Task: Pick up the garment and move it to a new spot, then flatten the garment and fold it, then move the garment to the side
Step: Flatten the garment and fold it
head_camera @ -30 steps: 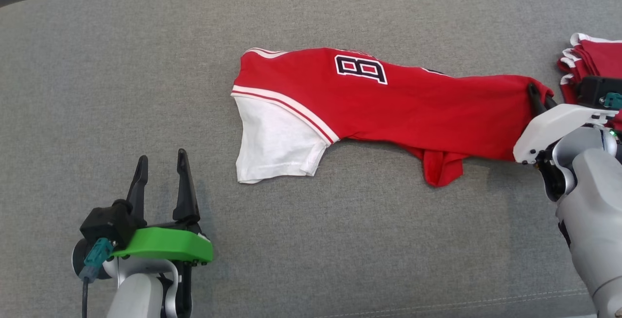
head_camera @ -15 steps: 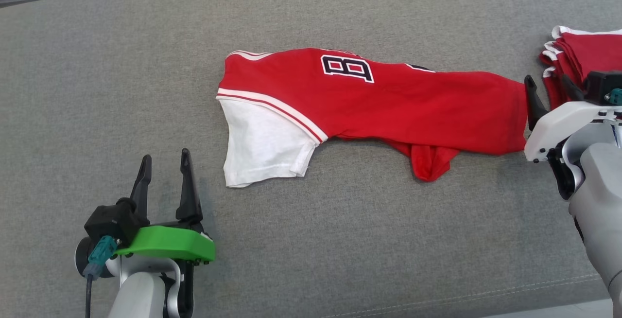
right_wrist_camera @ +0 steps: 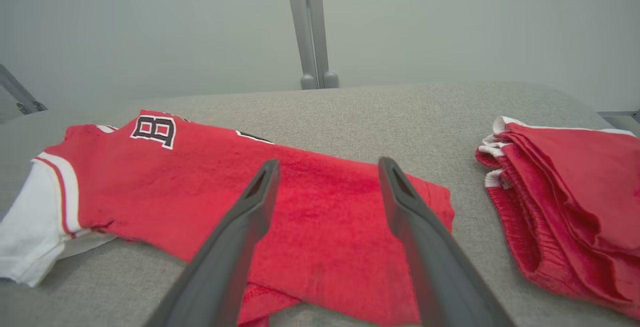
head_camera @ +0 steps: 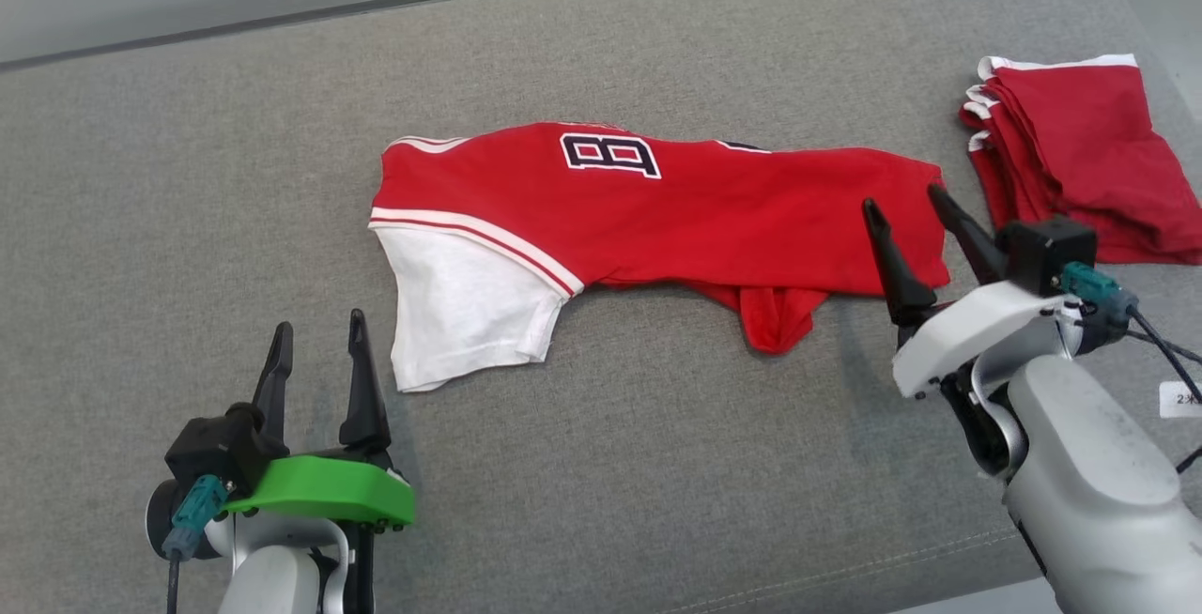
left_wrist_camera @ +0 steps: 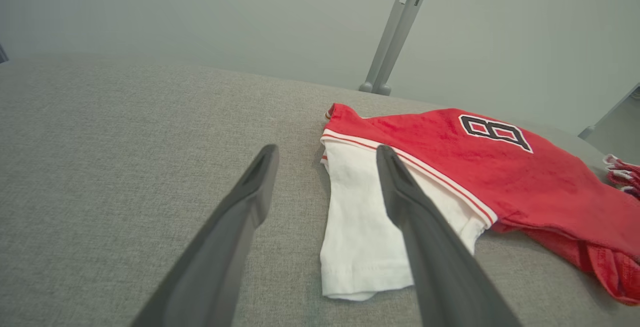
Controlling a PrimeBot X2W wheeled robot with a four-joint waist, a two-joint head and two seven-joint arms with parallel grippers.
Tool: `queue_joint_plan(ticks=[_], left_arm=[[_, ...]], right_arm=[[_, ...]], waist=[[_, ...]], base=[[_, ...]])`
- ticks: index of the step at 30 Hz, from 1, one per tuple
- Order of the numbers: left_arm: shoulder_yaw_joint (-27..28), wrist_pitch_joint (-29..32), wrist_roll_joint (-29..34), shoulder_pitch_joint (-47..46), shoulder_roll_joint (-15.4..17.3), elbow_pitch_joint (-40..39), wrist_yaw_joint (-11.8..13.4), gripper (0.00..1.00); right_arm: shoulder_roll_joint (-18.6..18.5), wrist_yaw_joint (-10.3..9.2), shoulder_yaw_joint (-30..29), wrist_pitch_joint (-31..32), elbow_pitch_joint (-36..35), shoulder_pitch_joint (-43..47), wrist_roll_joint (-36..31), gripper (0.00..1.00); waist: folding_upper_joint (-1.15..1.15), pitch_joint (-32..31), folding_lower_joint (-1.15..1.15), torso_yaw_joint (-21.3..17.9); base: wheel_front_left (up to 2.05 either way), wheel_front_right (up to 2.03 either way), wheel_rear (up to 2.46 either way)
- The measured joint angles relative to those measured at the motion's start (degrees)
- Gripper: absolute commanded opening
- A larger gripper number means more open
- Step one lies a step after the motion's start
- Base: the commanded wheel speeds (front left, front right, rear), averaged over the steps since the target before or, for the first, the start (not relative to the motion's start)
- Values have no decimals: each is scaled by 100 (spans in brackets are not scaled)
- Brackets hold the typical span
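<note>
The garment (head_camera: 657,210) is a red jersey with a white sleeve and a dark "B", lying stretched out sideways across the grey cushion (head_camera: 188,173). In the left wrist view the garment (left_wrist_camera: 450,177) lies just right of my fingers, white sleeve nearest. My left gripper (head_camera: 317,340) stands open at the lower left, short of the sleeve, with nothing between its fingers. My right gripper (head_camera: 906,201) is open above the jersey's right end, holding nothing; the right wrist view shows the garment (right_wrist_camera: 210,187) spread under and between the fingers.
A stack of folded red garments (head_camera: 1071,149) lies at the cushion's far right, also as the red stack (right_wrist_camera: 560,207) in the right wrist view. A grey post (right_wrist_camera: 312,27) stands behind the cushion. A white label (head_camera: 1181,398) sits at the right edge.
My right gripper let go of the jersey's right end, opened and rose a little. The head camera shifted, bringing the folded stack fully into view. The left arm stayed put.
</note>
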Motion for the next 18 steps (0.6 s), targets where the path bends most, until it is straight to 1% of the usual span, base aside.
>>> queue_joint_plan(ticks=[4, 8, 14, 18], left_arm=[[-20, 1, -7, 47, -4, -30, 0, 100], [-70, 1, -26, 205, -10, -51, 9, 100], [-176, 0, -87, 454, -24, -90, 30, 100], [-222, 0, -118, 611, -31, -110, 60, 100]], right_arm=[[104, 0, -196, -1, -761, 622, -169, 100], [336, 0, -493, 0, -1326, 1244, -532, 100], [775, 0, -1002, -1, -1860, 1976, -1083, 100], [958, 0, -1210, 35, -2114, 2292, -1324, 100]], waist=[[-1, -157, 0, -66], [-1, -326, 0, -107], [-1, -582, 0, -136], [-1, -746, 0, -142]], base=[[0, 0, 0], [0, 0, 0], [0, 0, 0], [0, 0, 0]])
